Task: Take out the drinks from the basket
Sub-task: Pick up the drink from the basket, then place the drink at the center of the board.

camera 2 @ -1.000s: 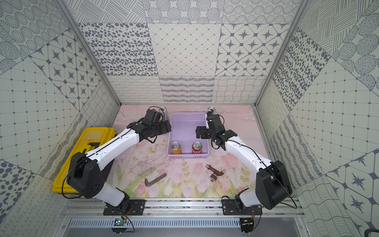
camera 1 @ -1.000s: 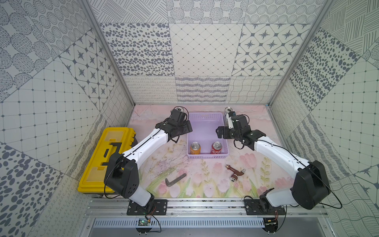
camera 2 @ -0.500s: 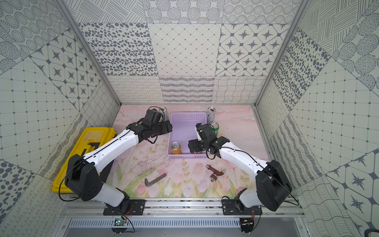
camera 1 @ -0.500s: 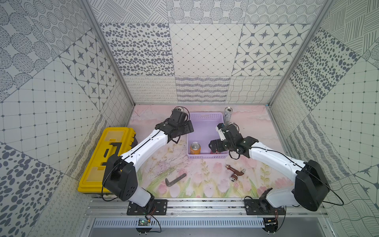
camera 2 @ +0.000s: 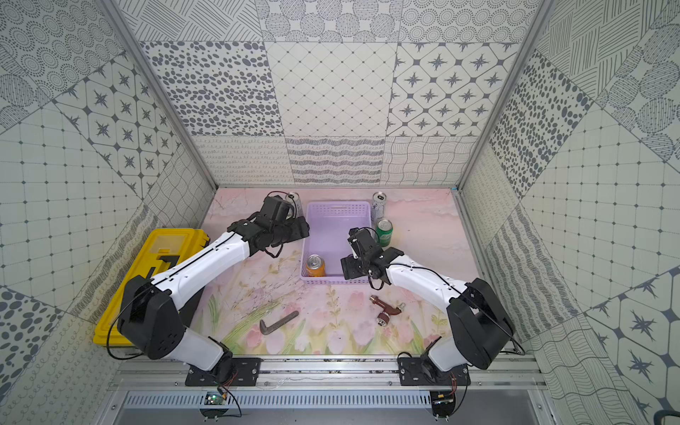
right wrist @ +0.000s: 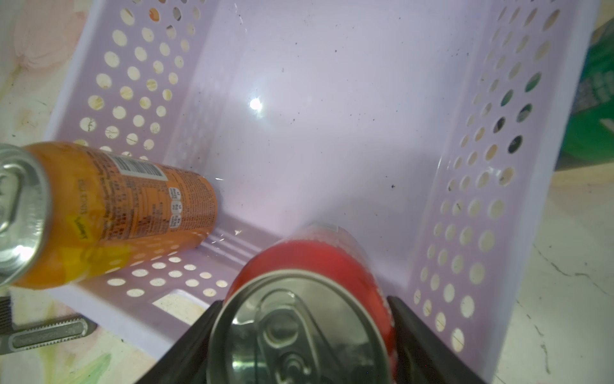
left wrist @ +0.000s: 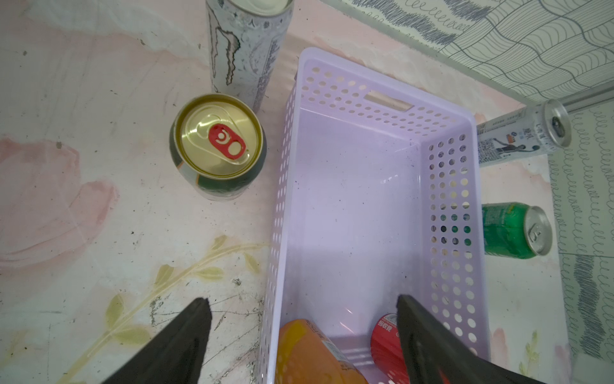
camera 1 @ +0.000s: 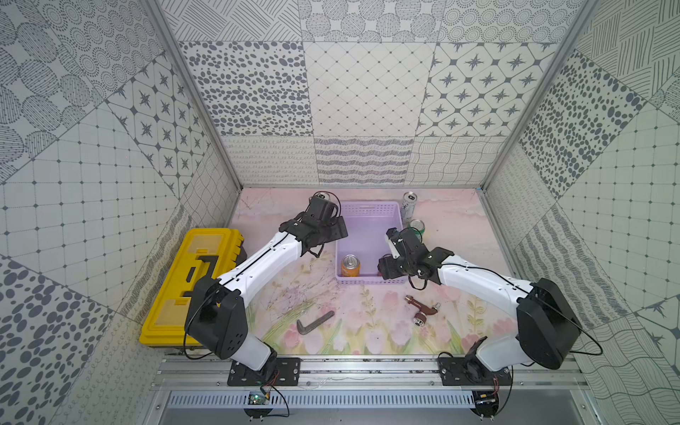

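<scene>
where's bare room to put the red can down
Open mat right of the basket, between green can and side wall, and in front, between hex key and brown tap. Crowded: the basket's far corners, by the silver can and gold-top can.

Three walls [camera 1: 362, 110] of grey-and-white patterned panels, with dots, stars, grids, waves and hatching, close in the space, joined at the back corners by slanting metal posts [camera 1: 192, 92]. The tabletop [camera 1: 452, 228] carries a pastel print of pink tulips. A metal rail [camera 1: 368, 366] runs along its front edge. The light is soft and even.
</scene>
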